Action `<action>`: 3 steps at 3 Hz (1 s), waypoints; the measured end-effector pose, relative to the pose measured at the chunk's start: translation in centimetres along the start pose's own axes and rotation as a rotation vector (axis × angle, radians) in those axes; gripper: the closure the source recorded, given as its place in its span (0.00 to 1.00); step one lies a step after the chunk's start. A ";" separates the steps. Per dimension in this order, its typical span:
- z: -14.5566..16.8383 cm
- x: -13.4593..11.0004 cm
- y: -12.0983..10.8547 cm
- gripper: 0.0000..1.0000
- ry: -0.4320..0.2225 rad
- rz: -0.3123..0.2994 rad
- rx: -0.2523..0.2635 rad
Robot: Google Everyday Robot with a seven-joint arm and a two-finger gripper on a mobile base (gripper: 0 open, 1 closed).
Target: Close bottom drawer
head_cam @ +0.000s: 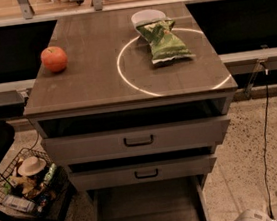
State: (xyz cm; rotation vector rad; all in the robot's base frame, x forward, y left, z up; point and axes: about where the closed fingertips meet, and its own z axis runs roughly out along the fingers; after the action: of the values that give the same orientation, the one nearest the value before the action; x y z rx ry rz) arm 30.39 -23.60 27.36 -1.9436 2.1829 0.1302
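Note:
The bottom drawer [148, 207] of the grey-brown cabinet [101, 92] is pulled far out. I look down into its empty inside; its front and handle are cut off by the lower edge of the view. The middle drawer [143, 173] and the top drawer [138, 140] above it stand slightly out, each with a black bar handle. My gripper [250, 218] shows only as a white rounded part at the bottom right corner, low on the floor side, right of the open drawer's right wall and apart from it.
On the cabinet top lie a red apple [54, 59], a green chip bag [164, 43] and a white bowl [147, 16] behind it. A wire basket [25, 189] with clutter stands on the floor to the left. A black cable [266, 132] hangs at the right.

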 end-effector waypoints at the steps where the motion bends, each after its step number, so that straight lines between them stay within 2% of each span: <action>1: 4.0 -0.6 0.9 1.00 0.009 -0.010 -0.010; 3: 9.5 -2.4 1.8 1.00 0.018 -0.028 -0.027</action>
State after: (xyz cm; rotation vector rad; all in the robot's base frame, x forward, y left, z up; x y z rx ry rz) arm 29.87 -19.04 18.52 -1.9972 2.1749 0.1391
